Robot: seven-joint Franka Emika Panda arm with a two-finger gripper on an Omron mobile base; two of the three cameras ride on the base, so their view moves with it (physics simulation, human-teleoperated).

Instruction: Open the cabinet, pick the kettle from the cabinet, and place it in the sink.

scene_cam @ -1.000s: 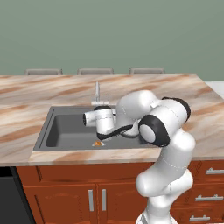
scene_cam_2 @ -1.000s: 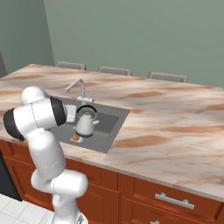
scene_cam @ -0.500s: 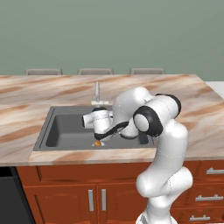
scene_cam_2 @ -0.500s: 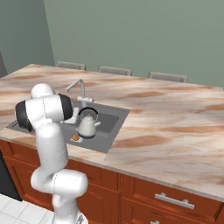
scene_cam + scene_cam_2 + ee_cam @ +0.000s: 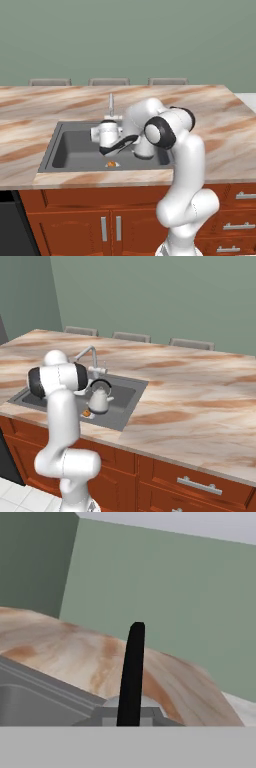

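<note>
Though the arm has swung left, the kettle [image 5: 99,399] still rests inside the sink [image 5: 65,152]; whether the fingers grip its handle, I cannot tell.

A rendered home kitchen: a marbled beige-brown table [image 5: 60,102] forms an island with a dark grey sink [image 5: 75,150] sunk into it and a slim silver faucet [image 5: 89,353] at its far edge. Reddish-brown base cabinets [image 5: 90,225] with grey handles sit beneath, chair backs [image 5: 135,336] line the far edge, and plain green walls [image 5: 130,35] stand behind.
</note>
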